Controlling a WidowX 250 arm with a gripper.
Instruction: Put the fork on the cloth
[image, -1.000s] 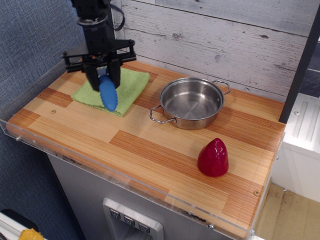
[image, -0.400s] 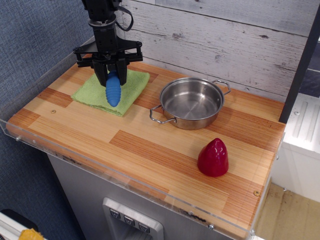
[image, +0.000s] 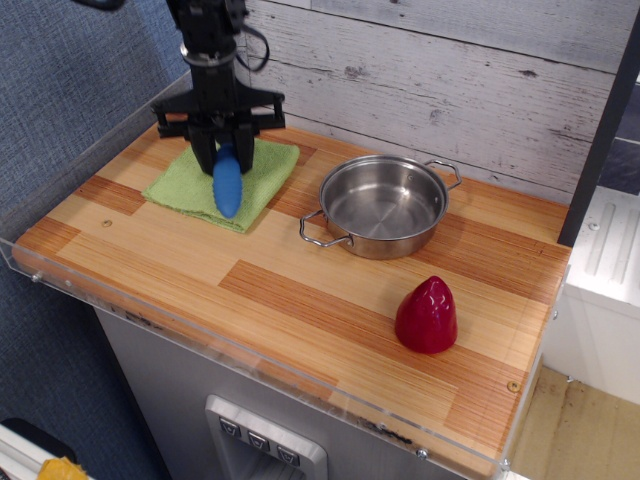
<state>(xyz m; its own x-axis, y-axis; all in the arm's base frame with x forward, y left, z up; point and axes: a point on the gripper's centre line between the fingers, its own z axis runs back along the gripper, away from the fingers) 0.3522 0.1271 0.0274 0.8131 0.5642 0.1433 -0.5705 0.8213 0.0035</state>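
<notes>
At the far left, over the cloth (image: 190, 183), the fork (image: 228, 181) is held by its blue handle between the closed fingers of the gripper (image: 222, 152).

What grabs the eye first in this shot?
The black gripper at the back left, shut on the bright-blue fork, which hangs handle-down over the light-green cloth. Next, the shiny steel pan, empty, mid-table to the right of the cloth. Then the glossy red cone-shaped object standing alone near the front right of the wooden table.
</notes>
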